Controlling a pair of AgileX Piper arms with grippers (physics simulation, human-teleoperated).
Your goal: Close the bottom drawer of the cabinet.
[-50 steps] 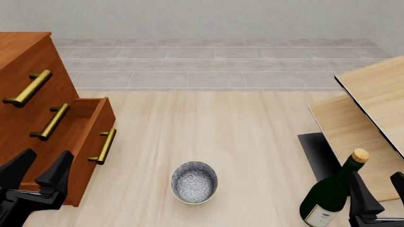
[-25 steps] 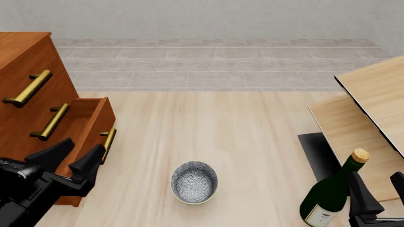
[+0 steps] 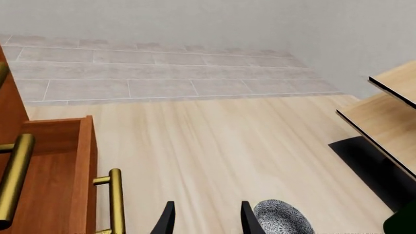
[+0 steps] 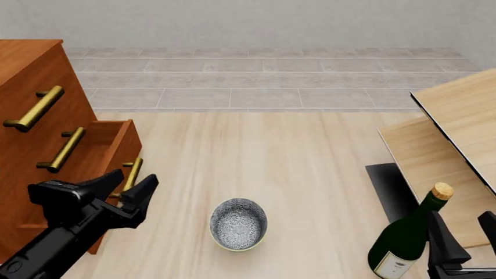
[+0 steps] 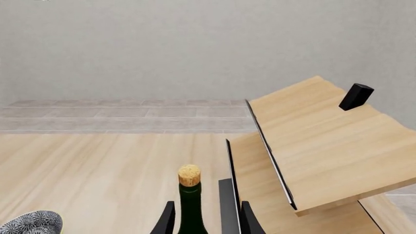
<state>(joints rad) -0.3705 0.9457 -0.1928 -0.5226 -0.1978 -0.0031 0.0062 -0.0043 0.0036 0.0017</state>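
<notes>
Pale wood table (image 4: 310, 174); bottom drawer (image 4: 108, 152) stands open beside left end effector (image 4: 132, 185)

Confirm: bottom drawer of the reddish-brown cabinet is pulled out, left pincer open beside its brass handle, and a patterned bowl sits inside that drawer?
Not quite. The patterned grey bowl sits on the light wood tabletop, not inside the drawer; the front view shows it. The rest holds: the bottom drawer of the reddish-brown wooden cabinet is pulled out, and the left pincer is open beside its brass bar handle.
</notes>
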